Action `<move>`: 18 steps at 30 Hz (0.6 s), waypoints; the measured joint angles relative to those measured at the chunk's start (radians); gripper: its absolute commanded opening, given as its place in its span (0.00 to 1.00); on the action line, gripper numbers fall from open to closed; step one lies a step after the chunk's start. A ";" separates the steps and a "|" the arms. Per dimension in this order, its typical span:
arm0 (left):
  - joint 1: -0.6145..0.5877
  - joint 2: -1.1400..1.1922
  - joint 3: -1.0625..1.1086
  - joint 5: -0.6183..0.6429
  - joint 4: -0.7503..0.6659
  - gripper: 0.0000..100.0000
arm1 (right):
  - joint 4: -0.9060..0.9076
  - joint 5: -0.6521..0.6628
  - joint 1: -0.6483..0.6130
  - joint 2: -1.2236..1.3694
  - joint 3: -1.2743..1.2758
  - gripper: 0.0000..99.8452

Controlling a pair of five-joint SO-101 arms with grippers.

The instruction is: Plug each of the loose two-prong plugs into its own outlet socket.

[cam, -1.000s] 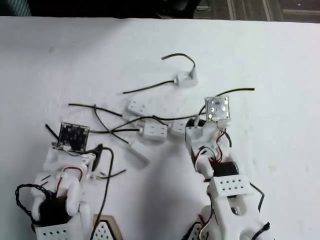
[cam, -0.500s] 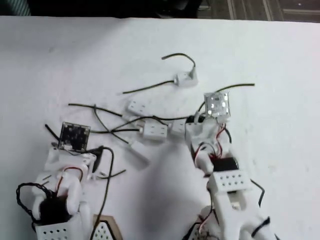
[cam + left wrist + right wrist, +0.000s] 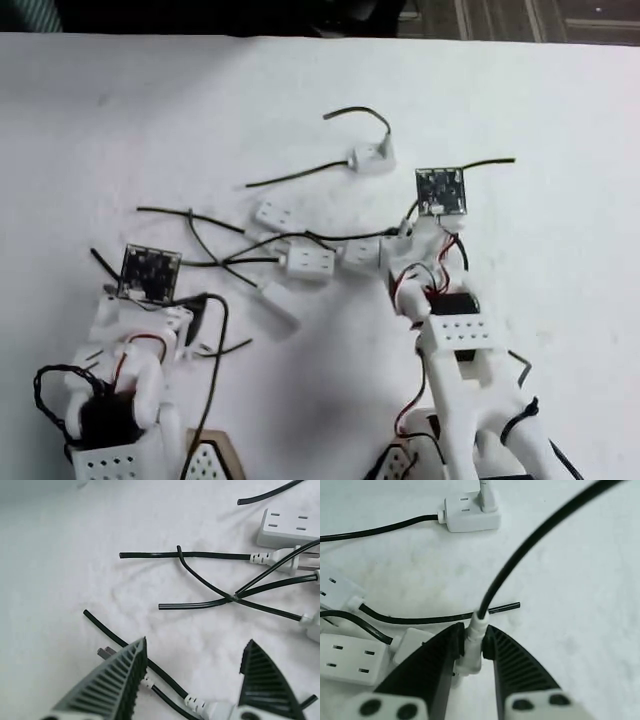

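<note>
My right gripper (image 3: 472, 636) is shut on a white two-prong plug (image 3: 471, 650), whose black cord (image 3: 540, 535) rises away from the fingers. In the high view this gripper (image 3: 398, 238) sits beside a white outlet socket (image 3: 362, 251) in the middle cluster. Close under it in the right wrist view lie a socket (image 3: 351, 658) and another socket (image 3: 414, 641). My left gripper (image 3: 192, 672) stands open over loose cords, with a plug's two prongs (image 3: 103, 653) by one finger (image 3: 120, 682) and a plug (image 3: 202, 708) between the fingers. A loose plug (image 3: 282, 561) lies near a socket (image 3: 290, 526).
At the back, one socket (image 3: 370, 157) has a plug in it, also seen as the socket (image 3: 469, 511). Black cords (image 3: 200, 225) cross between the sockets. A white plug (image 3: 277, 303) lies near the left arm. The tablecloth (image 3: 560, 100) is bare to the right and behind.
My right arm has moved away from the table's front, carrying the plug; its cord's free end has shifted back and right. The left arm has not moved.
</note>
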 measured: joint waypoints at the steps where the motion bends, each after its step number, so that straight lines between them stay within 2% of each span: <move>1: 0.000 0.000 0.000 0.000 0.000 0.30 | -0.002 0.000 -0.009 0.002 0.003 0.02; 18: 0.000 0.000 0.000 0.000 0.000 0.30 | -0.037 0.000 -0.028 0.012 0.005 0.02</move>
